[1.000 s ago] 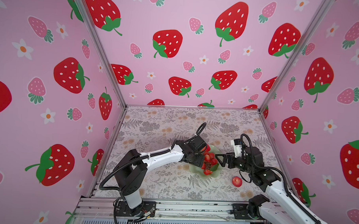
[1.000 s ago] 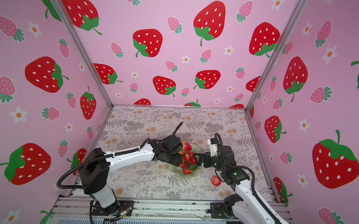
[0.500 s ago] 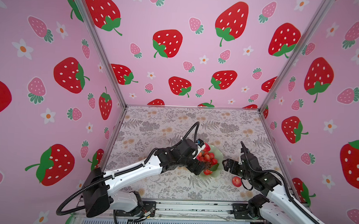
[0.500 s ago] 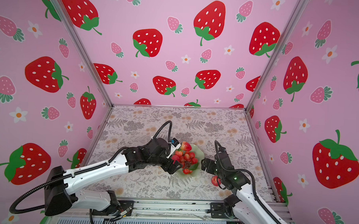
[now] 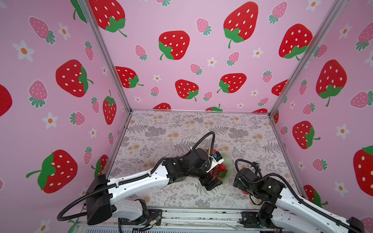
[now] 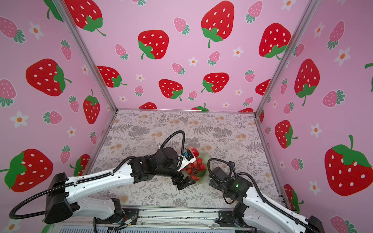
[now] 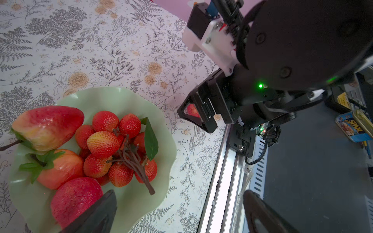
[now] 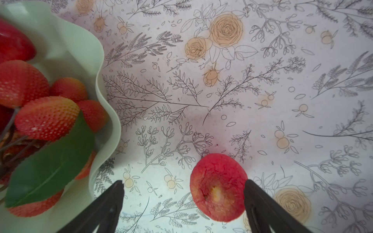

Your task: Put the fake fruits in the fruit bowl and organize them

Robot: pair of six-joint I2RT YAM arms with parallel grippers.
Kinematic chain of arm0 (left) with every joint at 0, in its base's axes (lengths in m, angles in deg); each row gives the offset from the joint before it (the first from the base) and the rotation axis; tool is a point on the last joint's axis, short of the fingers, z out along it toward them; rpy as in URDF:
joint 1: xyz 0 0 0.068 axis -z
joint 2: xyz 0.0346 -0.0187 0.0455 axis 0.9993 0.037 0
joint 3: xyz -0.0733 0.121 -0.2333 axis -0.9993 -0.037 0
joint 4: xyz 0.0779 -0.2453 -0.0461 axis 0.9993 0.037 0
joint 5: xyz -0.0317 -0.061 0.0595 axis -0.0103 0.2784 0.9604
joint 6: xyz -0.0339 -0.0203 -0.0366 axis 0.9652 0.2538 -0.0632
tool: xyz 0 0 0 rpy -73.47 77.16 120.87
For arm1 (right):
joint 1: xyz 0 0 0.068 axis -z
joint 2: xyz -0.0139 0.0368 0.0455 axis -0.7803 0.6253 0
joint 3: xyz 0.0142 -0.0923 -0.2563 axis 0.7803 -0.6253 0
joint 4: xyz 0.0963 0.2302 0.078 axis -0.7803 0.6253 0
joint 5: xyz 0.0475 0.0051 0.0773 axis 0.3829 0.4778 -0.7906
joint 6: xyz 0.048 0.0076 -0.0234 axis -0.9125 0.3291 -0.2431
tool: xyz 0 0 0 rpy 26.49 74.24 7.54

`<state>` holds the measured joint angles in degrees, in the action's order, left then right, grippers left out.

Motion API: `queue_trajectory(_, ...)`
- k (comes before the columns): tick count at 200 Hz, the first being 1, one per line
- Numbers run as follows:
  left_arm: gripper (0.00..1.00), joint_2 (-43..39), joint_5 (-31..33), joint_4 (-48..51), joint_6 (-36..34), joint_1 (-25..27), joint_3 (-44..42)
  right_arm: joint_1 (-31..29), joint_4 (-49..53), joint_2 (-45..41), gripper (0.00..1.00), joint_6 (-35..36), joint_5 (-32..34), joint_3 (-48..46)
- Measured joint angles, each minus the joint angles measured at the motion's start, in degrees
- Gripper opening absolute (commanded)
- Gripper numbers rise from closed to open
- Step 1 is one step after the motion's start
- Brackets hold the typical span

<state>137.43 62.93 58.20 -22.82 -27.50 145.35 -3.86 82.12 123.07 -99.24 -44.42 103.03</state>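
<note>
Straddling last loose apple beside fruit bowl with right gripper spread; left gripper agape, empty. Next, probably: squeeze, lift over rim.

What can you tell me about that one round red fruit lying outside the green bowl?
The round red fruit is apple-like: pinkish-red, matte, faintly cracked skin with a pale yellow dimple, seemingly foam or plastic. It lies alone on the floral tablecloth, apart from the mint-green bowl. The open right gripper straddles it; it sits close against one finger, contact uncertain. In both top views the right arm hides nearly all of it.
</note>
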Motion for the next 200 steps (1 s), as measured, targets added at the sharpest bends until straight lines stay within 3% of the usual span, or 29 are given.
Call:
queue_trajectory(42,0.99,-1.9,0.8,0.1,-1.0,0.0,-2.3,-1.2,1.0,1.2,0.93,-3.0,-0.6,-3.0)
queue_trajectory(57,0.99,-3.3,1.0,0.0,-1.0,0.0,-3.2,-1.3,0.9,1.2,0.82,-3.2,-0.7,-3.7)
queue_trajectory(73,0.99,-5.1,1.1,-0.2,-1.0,0.0,-4.1,-1.3,0.2,0.8,0.80,-4.1,-0.7,-4.9)
queue_trajectory(97,0.99,-7.0,1.6,-0.4,-1.0,0.0,-4.8,-1.2,-0.9,0.4,0.66,-4.2,-0.8,-6.6)
queue_trajectory(169,0.99,-7.6,4.0,-0.8,-0.6,0.0,-5.7,-1.2,-2.1,-1.5,0.59,-3.5,-0.1,-7.3)
queue_trajectory(200,0.99,-7.8,4.6,-1.5,0.1,0.0,-5.9,-1.0,-1.5,-1.5,0.58,1.0,2.5,-2.1)
